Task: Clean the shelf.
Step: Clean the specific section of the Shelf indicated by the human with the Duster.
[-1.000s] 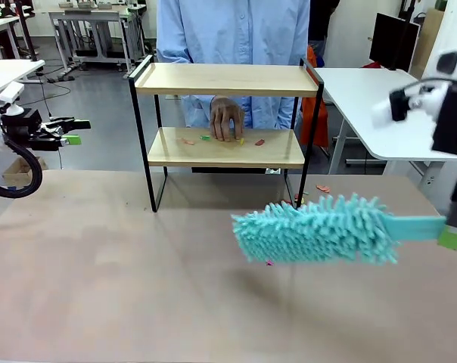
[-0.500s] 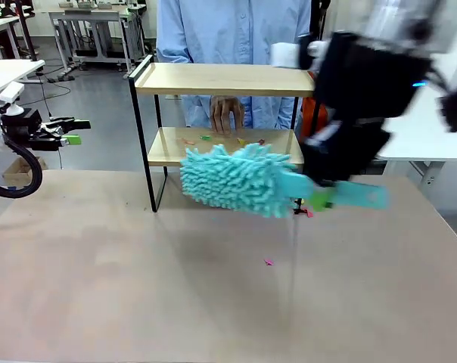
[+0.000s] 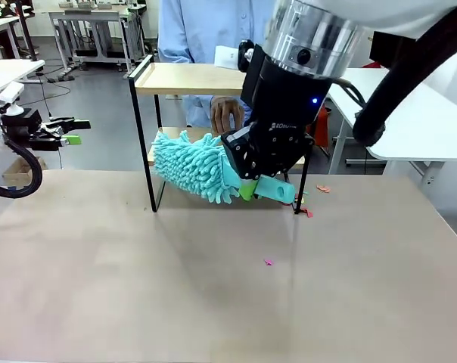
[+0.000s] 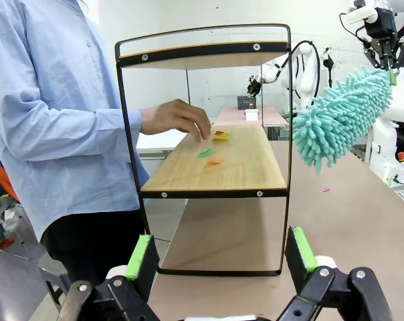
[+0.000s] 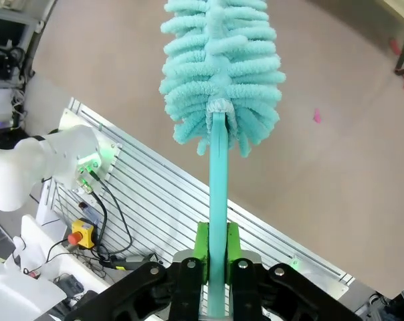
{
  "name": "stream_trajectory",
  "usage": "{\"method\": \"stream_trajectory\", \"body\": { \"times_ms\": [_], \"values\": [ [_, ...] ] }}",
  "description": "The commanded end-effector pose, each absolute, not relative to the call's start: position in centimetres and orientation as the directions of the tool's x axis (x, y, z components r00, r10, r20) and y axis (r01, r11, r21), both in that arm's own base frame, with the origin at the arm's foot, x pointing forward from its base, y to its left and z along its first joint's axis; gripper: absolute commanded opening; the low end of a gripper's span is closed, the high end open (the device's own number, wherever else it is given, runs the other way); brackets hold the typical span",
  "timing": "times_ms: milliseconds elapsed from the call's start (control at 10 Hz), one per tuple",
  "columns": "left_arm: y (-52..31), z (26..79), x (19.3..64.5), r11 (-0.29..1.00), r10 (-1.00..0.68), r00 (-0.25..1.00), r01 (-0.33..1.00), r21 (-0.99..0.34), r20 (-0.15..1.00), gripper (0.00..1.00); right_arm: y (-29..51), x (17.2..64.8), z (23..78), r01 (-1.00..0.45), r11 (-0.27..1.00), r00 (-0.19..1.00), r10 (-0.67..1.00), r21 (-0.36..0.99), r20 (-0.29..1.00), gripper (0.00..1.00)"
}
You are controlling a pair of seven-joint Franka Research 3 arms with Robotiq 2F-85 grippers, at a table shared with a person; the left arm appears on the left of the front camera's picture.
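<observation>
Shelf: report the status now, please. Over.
Left fingers open, away from shelf. Right fingers shut on duster, head just before lower board. Person's hand over lower board, near scraps: in the way.

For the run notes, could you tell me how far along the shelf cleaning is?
Done: the right gripper is shut on the teal duster's handle. In hand: its head hangs at the shelf's front, short of the lower board. Left: coloured scraps lie there by the person's hand; the left gripper is open.

Upright two-tier shelf (image 3: 187,79), pale wood boards, black frame, lower board seemingly littered.
</observation>
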State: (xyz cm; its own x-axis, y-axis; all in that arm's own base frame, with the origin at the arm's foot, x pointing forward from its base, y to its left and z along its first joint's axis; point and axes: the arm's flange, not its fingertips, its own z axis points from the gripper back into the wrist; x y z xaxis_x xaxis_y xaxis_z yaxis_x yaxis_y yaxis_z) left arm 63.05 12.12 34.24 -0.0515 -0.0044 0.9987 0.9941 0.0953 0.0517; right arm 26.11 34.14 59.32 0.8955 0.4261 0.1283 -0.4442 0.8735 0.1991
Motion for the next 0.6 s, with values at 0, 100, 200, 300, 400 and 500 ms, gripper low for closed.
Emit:
{"method": "stream_trajectory", "body": {
  "times_ms": [0, 100, 200, 300, 400, 500],
  "values": [
    [12.1, 34.6, 63.0, 0.098, -0.008, -0.056, 0.994, 0.057, 0.998, 1.0, 33.9, 25.9, 59.6, -0.412, 0.891, 0.911, 0.395, 0.192, 0.122, 0.13],
    [12.1, 34.6, 63.0, 0.098, -0.008, -0.056, 0.994, 0.057, 0.998, 1.0, 34.1, 26.1, 59.3, -0.444, 0.874, 0.896, 0.426, 0.199, 0.128, 0.13],
    [12.1, 34.6, 63.0, 0.098, -0.008, -0.056, 0.994, 0.057, 0.998, 1.0, 37.4, 26.5, 60.0, -0.436, 0.886, 0.892, 0.402, 0.16, 0.206, 0.13],
    [12.1, 34.6, 63.0, 0.098, -0.008, -0.056, 0.994, 0.057, 0.998, 1.0, 39.5, 27.4, 60.2, -0.39, 0.909, 0.905, 0.349, 0.149, 0.242, 0.13],
    [12.1, 34.6, 63.0, 0.098, -0.008, -0.056, 0.994, 0.057, 0.998, 1.0, 41.3, 28.1, 60.1, -0.333, 0.925, 0.926, 0.284, 0.183, 0.25, 0.13],
    [12.1, 34.6, 63.0, 0.098, -0.008, -0.056, 0.994, 0.057, 0.998, 1.0, 42.8, 28.7, 59.7, -0.28, 0.943, 0.937, 0.227, 0.181, 0.265, 0.13]
  ]
}}
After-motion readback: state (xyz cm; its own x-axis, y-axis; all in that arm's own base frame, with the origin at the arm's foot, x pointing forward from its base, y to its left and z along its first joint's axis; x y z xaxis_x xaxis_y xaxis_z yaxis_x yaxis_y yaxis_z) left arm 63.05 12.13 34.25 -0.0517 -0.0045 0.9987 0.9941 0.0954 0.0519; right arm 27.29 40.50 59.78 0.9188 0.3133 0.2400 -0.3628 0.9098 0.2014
